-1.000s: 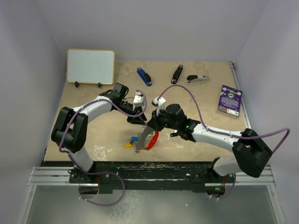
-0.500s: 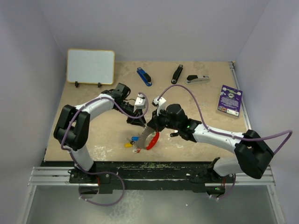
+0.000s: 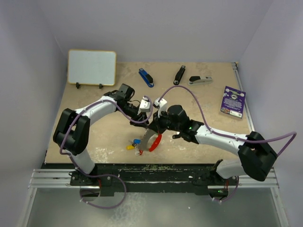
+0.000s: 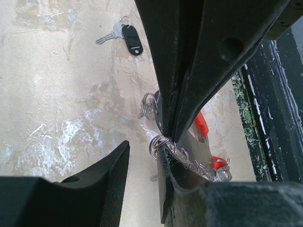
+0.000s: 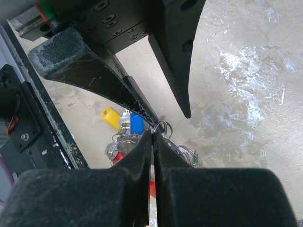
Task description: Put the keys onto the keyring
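Silver keyring (image 4: 158, 142), red fob (image 4: 201, 125); yellow key (image 5: 110, 117), blue key (image 5: 137, 124), black key (image 4: 132, 39); purple card (image 3: 232, 101)

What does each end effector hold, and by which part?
Right end effector pinches the keyring by its silver ring; left end effector open, holds nothing.

Top external view looks down on the whole surface (image 3: 213, 99) from high behind. Both wrist views look down closely, sharing the keyring (image 4: 159, 141).

Shiny silver metal keyring (image 4: 156, 141), black key (image 4: 124, 37) with glossy plastic head, smooth red plastic fob (image 4: 201, 124); matt, rough table (image 4: 57, 94)
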{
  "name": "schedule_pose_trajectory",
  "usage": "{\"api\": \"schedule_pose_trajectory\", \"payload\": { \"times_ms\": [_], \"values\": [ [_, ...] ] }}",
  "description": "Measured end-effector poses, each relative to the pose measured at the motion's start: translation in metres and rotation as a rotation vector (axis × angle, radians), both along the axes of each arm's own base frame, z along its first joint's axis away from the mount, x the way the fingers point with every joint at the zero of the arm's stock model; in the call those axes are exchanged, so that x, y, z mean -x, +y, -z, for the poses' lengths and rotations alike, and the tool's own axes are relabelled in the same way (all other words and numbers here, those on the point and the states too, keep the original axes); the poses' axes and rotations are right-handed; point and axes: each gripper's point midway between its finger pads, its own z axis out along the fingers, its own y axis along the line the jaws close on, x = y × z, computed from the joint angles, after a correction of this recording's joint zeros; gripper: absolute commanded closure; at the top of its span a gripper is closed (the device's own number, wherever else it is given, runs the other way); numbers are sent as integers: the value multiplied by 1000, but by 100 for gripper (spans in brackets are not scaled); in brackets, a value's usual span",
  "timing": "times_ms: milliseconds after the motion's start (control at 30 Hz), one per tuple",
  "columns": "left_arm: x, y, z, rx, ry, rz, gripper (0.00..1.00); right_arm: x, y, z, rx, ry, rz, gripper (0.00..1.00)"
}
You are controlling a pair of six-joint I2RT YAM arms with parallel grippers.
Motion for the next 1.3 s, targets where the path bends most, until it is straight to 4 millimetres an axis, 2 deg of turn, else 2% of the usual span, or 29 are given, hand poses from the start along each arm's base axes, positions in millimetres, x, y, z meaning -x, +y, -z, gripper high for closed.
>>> {"api": "schedule_pose_trajectory", "payload": {
  "times_ms": [600,900,1033,1300],
  "values": [
    [14,0,-7,20,-8,51,65,0,1,0,2,-3,2,100],
    [18,-1,-7,21,-5,67,78,1,0,-1,3,-3,3,100],
    [20,-1,-7,19,-2,70,96,0,-1,-1,5,-7,10,100],
    [20,-2,-7,20,-2,70,96,0,-2,0,13,-5,9,100]
  ]
}}
